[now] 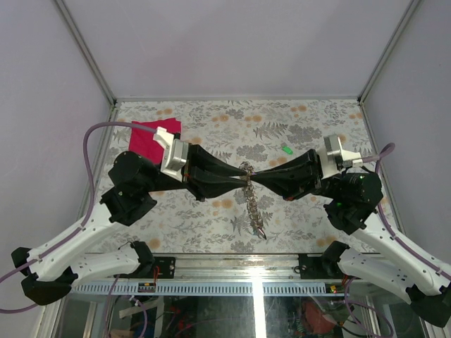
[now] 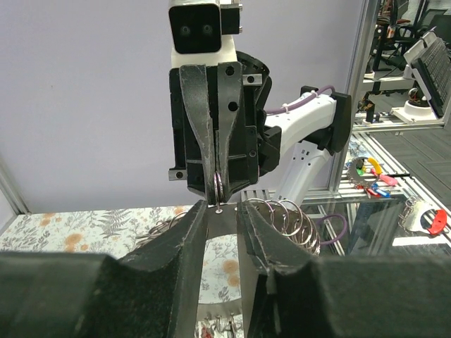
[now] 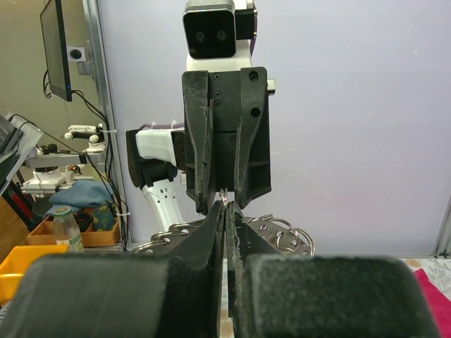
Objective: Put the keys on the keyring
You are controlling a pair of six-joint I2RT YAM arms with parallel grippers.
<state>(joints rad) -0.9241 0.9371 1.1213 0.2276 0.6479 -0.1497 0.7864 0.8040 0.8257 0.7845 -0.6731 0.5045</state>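
Left pincer (image 2: pixel 222 207) ajar, hold unclear | right pincer (image 2: pixel 217 195) clamps keyring (image 2: pixel 218 184) | ring chain (image 1: pixel 252 204) dangling | green key (image 1: pixel 287 149) on table

Overhead view looks down over table (image 1: pixel 211 211); wrist views close, facing each other, sharing keyring (image 2: pixel 218 184).

Right gripper (image 2: pixel 217 193) pinching ring (image 2: pixel 220 184), left jaws apart

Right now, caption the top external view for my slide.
Left arm and right arm meet centre-frame at a string of rings trailing nearward; a green key lies apart.
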